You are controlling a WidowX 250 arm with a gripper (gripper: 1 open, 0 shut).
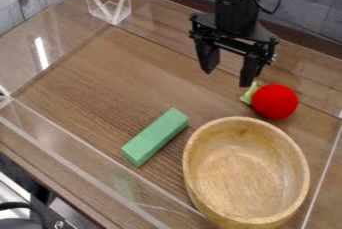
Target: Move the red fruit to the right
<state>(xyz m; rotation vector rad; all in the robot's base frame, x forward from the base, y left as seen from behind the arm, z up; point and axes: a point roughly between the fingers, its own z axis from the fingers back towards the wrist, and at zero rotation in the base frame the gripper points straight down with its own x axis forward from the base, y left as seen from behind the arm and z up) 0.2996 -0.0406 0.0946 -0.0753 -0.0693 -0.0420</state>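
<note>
A bright red fruit [275, 100], perhaps green-leafed, is seen beside a pale wooden bowl [247, 171]; the block [155, 136] is green.
</note>
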